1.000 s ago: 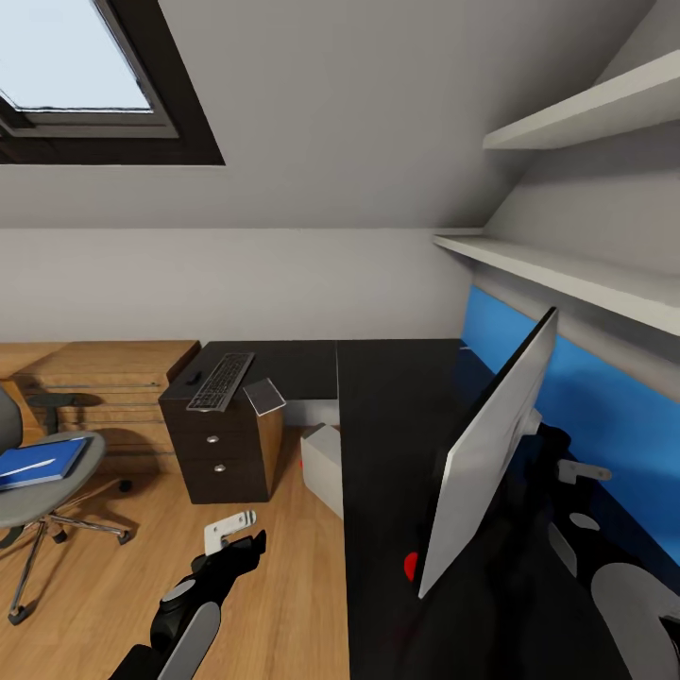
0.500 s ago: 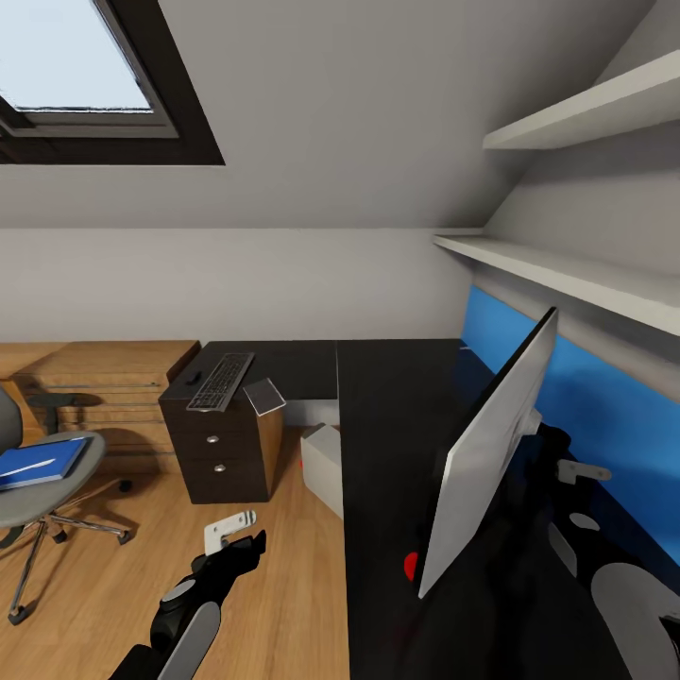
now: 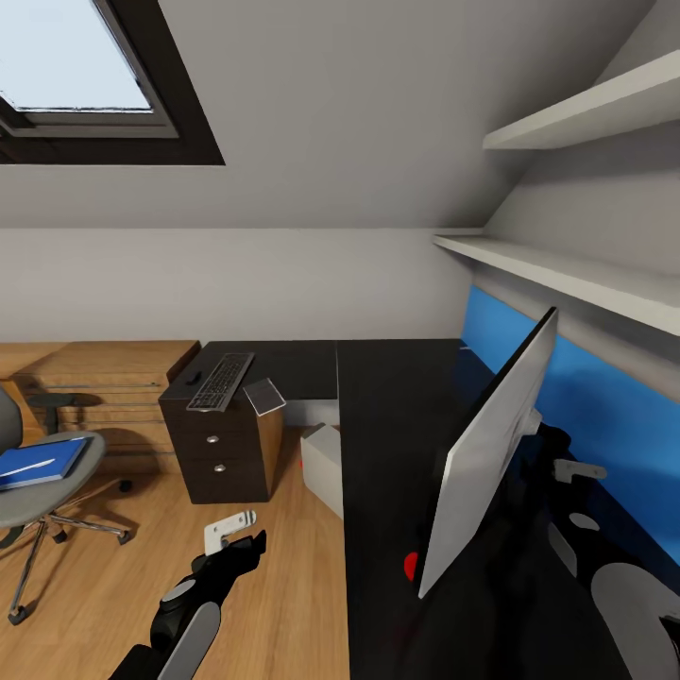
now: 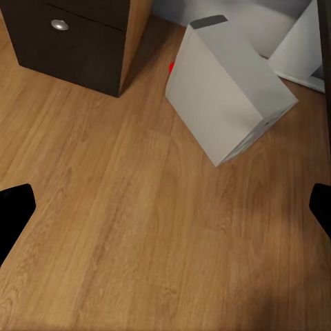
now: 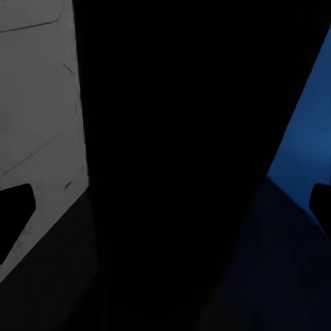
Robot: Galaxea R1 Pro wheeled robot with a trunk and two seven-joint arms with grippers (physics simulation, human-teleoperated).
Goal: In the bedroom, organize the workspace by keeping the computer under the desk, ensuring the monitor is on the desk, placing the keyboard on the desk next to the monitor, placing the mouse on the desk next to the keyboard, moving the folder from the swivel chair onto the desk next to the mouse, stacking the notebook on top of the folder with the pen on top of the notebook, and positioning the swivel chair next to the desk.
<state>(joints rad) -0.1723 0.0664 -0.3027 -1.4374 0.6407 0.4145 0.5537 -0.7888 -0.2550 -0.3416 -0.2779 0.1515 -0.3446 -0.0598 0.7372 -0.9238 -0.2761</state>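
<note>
Behind the monitor [image 3: 491, 444], the right gripper [image 3: 567, 469] hangs with fingers apart, holding nothing.
Monitor stands on the desk [image 3: 387, 416] near its blue-wall edge; keyboard [image 3: 221, 381] sits at the far corner over the drawers. Left gripper [image 4: 165, 207], spread wide, hovers over the floor near the computer [image 4: 227, 93]. Best to withdraw gently, not nudging the screen.

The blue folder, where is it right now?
In the head view, the folder lies on the swivel chair seat at far left, left of the drawer unit that carries the keyboard.
</note>
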